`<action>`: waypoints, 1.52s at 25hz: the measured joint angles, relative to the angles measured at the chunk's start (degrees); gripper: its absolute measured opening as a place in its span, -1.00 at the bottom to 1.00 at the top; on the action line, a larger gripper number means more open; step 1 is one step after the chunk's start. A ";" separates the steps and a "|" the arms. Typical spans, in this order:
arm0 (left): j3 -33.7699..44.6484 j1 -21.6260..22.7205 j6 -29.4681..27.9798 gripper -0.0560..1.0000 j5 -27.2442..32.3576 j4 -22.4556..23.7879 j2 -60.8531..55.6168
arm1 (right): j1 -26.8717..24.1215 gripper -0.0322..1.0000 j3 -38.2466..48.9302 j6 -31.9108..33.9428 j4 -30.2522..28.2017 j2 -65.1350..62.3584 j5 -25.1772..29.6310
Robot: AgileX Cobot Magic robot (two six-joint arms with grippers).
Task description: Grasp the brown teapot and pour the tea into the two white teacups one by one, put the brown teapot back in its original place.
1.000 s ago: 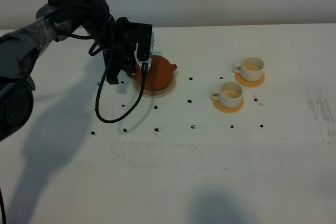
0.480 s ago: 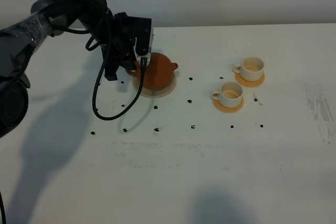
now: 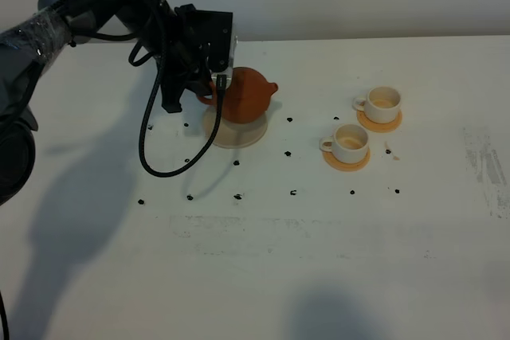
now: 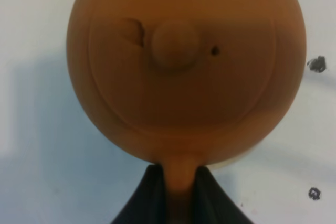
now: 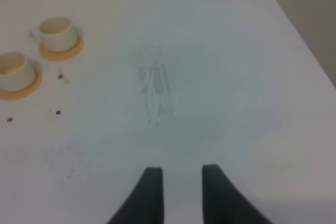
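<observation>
The brown teapot (image 3: 247, 95) hangs a little above its cream saucer (image 3: 233, 134), the original place, at the table's back left. My left gripper (image 3: 209, 93) is shut on the teapot's loop handle. In the left wrist view the teapot (image 4: 184, 72) fills the frame from above, with the handle pinched in the gripper (image 4: 180, 195). The two white teacups (image 3: 385, 101) (image 3: 351, 141) stand on orange coasters to the right, apart from the teapot. My right gripper (image 5: 181, 182) holds nothing, hangs over bare table, and is out of the exterior view. The teacups (image 5: 55, 31) (image 5: 13, 69) lie far from it.
Small dark specks (image 3: 291, 193) dot the table around the saucer and cups. A scuffed grey patch (image 3: 486, 165) marks the right side. A black cable (image 3: 159, 166) loops down from the left arm toward the table.
The left arm has risen and lifted the teapot off the saucer, which now shows beneath it. The cups have not moved.
</observation>
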State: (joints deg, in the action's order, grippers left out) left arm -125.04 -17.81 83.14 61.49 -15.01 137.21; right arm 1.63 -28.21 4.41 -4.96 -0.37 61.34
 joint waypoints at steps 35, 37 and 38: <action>-2.41 -12.89 -3.93 -0.73 -8.54 13.46 0.70 | 0.00 -0.52 0.00 0.00 0.01 0.00 0.00; -2.41 -13.36 -3.93 -0.73 -8.85 14.43 0.96 | 0.00 -0.52 0.00 0.00 0.01 0.00 0.00; -2.41 -13.56 -3.93 -0.73 -9.09 15.01 1.17 | 0.00 -0.52 0.00 0.00 0.01 0.00 0.00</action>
State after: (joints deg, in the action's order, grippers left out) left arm -127.45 -31.37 79.21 52.40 0.00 138.38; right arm 1.63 -28.21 4.41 -4.94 -0.37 61.34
